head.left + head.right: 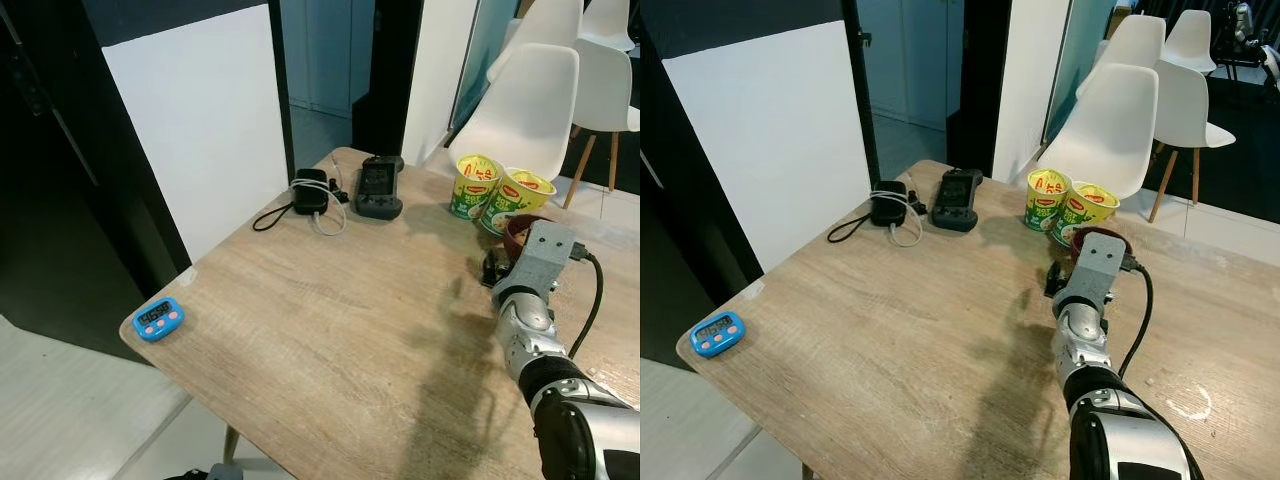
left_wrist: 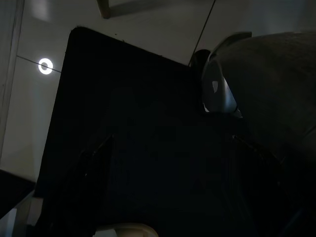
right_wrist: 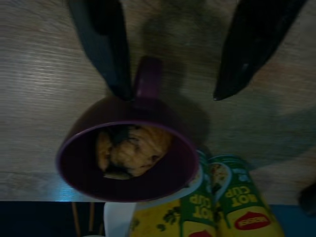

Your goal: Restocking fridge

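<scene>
Your right gripper (image 3: pixel 170 61) is spread wide, fingers (image 3: pixel 106 44) straddling the handle of a dark purple mug (image 3: pixel 126 158), nothing clamped. One finger sits just beside the handle, maybe touching; the other is well clear of it. The mug stands upright on the wooden table (image 1: pixel 340 340) and holds a brownish lump of food, too blurred to identify. From the head camera, your right arm reaches over the table's right side, wrist block covering most of the mug (image 1: pixel 517 232).

Just behind the mug: two yellow-green instant noodle cups (image 1: pixel 476 186), side by side, touching or nearly so, near the table's far edge.

Farther left along the far edge: a black handheld device (image 1: pixel 379 190), then a black pouch with a white cable (image 1: pixel 310 192) looped around it. A blue timer (image 1: pixel 158 320) with pink buttons sits at the near left corner, well apart from everything else.

White chairs (image 1: pixel 530 110) stand behind the table. A white panel (image 1: pixel 200 120) leans at far left.

Left wrist view is very dark; I cannot tell how that gripper stands.
</scene>
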Available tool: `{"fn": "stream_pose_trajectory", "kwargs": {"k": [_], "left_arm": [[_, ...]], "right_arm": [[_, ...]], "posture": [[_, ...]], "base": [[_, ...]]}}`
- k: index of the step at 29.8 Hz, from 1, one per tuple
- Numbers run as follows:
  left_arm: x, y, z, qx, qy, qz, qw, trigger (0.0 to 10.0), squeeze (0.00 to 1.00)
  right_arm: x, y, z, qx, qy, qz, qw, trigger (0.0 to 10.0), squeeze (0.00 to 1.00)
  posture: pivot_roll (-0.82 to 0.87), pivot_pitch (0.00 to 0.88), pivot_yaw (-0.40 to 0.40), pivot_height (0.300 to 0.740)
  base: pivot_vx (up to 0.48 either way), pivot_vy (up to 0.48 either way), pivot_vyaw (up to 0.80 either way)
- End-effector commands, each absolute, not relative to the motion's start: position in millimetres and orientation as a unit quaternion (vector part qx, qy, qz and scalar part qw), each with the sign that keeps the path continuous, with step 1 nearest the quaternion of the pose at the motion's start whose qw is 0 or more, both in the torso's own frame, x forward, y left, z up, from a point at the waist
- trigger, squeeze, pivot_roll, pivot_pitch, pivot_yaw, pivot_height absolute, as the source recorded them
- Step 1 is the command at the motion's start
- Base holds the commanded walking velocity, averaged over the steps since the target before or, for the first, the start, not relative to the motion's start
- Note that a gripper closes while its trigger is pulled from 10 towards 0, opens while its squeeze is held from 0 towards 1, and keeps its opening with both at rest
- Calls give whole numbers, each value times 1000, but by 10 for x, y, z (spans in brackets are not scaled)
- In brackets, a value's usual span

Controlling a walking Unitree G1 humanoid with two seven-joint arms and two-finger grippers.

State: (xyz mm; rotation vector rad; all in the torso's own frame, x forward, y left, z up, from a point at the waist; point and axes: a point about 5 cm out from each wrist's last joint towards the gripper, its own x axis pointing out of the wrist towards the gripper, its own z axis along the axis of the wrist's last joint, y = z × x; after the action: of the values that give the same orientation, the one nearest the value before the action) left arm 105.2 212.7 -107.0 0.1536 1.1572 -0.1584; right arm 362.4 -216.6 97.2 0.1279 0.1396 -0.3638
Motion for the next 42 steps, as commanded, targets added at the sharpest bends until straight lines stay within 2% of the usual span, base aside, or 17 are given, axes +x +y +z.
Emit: {"fn": "stream_pose_trajectory", "kwargs": {"k": [1, 21, 34, 36, 38, 39, 42], "left_arm": [[972, 2094, -1096, 70, 556, -83, 824, 10000, 0], [977, 2118, -1089, 69, 555, -83, 825, 10000, 0], [1014, 2091, -1086, 70, 553, -85, 826, 10000, 0], [1023, 2088, -1085, 70, 552, -85, 827, 10000, 0], [1064, 2082, -1076, 69, 549, -85, 829, 10000, 0], [1064, 2082, -1076, 69, 549, -85, 829, 10000, 0], [1103, 2076, -1067, 69, 546, -87, 831, 10000, 0]], "right_arm": [[3642, -2185, 1009, 63, 65, -185, 979, 0, 0], [3588, -2411, 1038, 66, 52, -234, 969, 0, 0], [3466, -2779, 1097, 85, 19, -287, 954, 0, 0], [3468, -2808, 1126, 95, 10, -283, 954, 0, 0], [3497, -2906, 1304, 127, -42, -230, 964, 0, 0], [3497, -2906, 1304, 127, -42, -230, 964, 0, 0], [3502, -3022, 1523, 137, -97, -156, 973, 0, 0]], "posture": [[129, 0, -27, 740], [118, 0, -18, 740], [114, 0, -23, 740], [113, 0, -24, 740], [107, 0, -23, 740], [107, 0, -23, 740], [96, 0, -17, 740]], "base": [[0, 0, 0], [0, 0, 0], [0, 0, 0], [0, 0, 0], [0, 0, 0], [0, 0, 0], [0, 0, 0]]}}
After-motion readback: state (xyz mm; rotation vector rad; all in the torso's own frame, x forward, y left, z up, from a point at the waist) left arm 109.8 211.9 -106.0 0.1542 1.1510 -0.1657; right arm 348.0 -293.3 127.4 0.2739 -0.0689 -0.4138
